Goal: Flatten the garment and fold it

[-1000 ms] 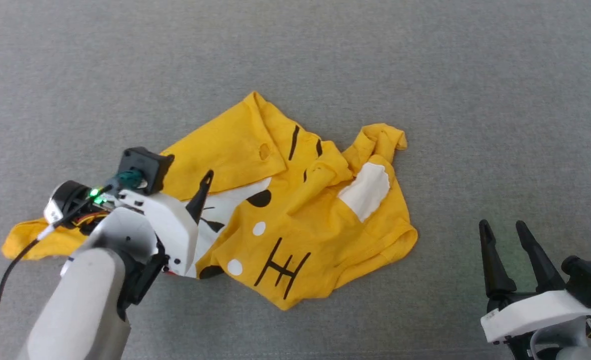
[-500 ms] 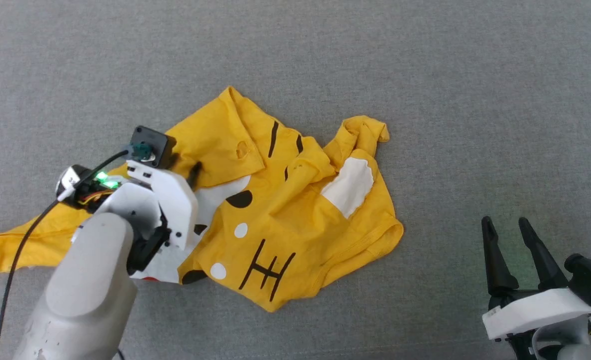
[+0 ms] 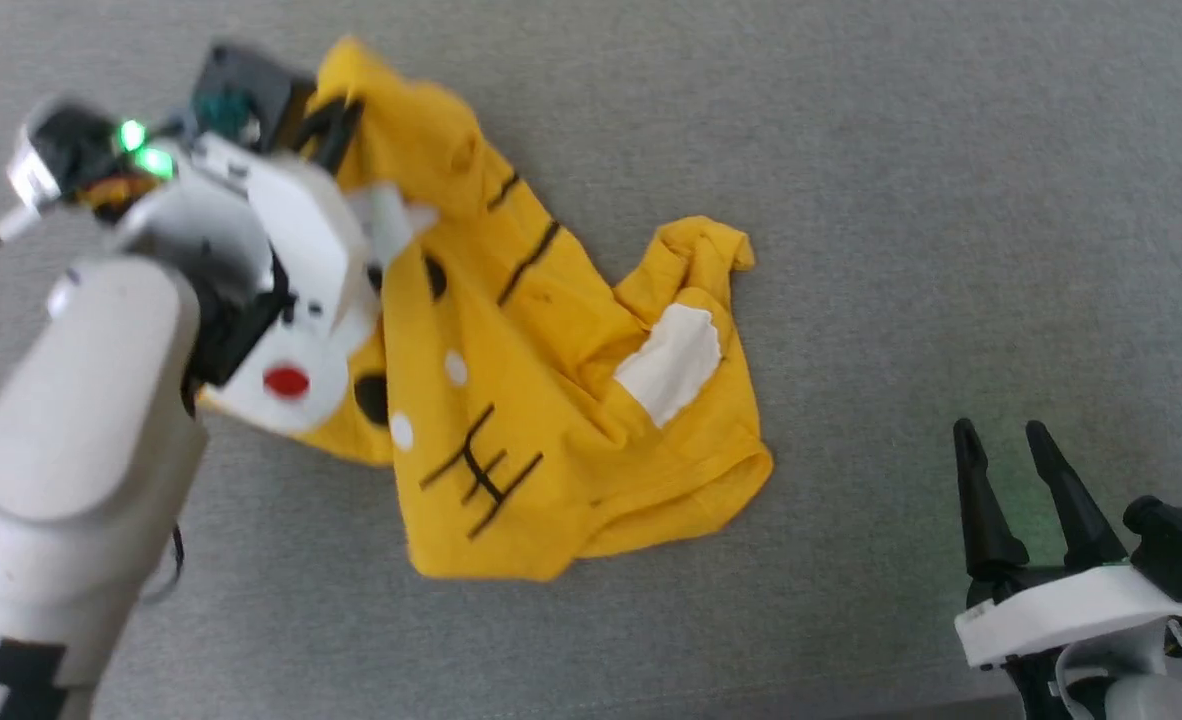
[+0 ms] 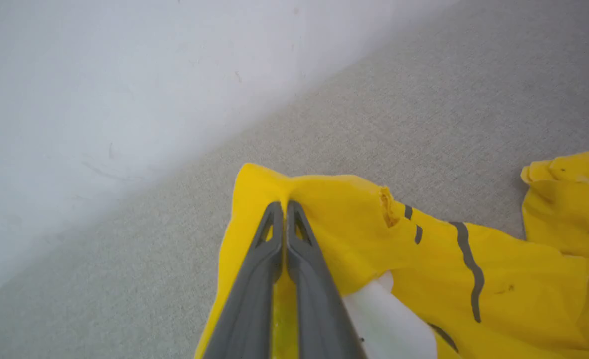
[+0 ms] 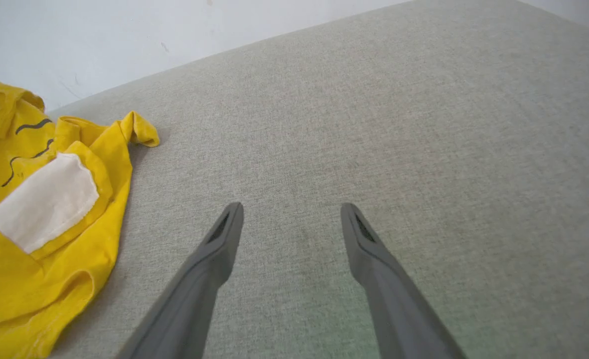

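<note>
I see the shirt (image 3: 551,400) lying crumpled on the grey fabric surface (image 3: 901,200), left of middle in the head view; it is bright yellow with black stripes, a white patch (image 3: 671,360) on a bunched fold at its right side, and a red dot (image 3: 286,382) on white cloth just below my left arm; one rumpled corner points toward the upper right; the lower edge rests on the surface.

My left gripper (image 3: 336,120) is at the shirt's upper left corner; in the left wrist view its fingers are pressed together (image 4: 284,207), with yellow cloth (image 4: 374,239) pinched between them near the edge, and a pale wall (image 4: 100,75) behind.

My right gripper (image 3: 1001,432) sits at the lower right, well apart from the shirt; its fingers stand wide apart (image 5: 292,209) over bare surface and hold nothing; the shirt (image 5: 25,259) lies off to the left in the right wrist view.
</note>
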Motion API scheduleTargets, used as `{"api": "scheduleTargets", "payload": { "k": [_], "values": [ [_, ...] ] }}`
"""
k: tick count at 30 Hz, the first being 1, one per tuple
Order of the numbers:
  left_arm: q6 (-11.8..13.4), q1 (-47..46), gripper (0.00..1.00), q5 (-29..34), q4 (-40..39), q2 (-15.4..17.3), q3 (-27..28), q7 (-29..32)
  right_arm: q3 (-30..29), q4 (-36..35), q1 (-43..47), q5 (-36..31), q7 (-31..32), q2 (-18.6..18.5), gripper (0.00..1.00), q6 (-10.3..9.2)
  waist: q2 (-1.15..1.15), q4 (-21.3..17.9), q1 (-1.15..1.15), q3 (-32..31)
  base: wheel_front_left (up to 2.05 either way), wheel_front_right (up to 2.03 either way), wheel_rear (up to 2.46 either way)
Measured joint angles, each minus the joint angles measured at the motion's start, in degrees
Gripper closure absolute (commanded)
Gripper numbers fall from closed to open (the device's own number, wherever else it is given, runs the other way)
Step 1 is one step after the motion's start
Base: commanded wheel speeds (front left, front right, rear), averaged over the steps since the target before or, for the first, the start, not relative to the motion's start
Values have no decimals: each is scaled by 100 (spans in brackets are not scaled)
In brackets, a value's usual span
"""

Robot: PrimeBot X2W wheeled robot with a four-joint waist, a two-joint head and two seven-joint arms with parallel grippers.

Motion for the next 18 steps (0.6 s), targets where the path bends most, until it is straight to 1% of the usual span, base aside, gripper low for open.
{"api": "scheduleTargets", "payload": {
  "k": [4,8,13,18],
  "values": [
    [-1,-612,100,-216,-567,220,-332,272,97,151,-101,121,-156,-1,0,0,0,-194,0,131,0,0,0],
    [-1,-1201,100,-294,-797,359,-552,349,187,361,-193,260,-323,-2,0,0,0,-413,0,281,0,0,0],
    [-1,-1779,100,-240,-594,289,-666,25,405,594,-413,401,-490,-1,0,0,0,-690,0,504,0,0,0],
    [11,-2099,100,-20,29,135,-700,-454,597,794,-672,544,-624,-1,0,0,0,-1004,0,715,0,0,0]
  ]
}}
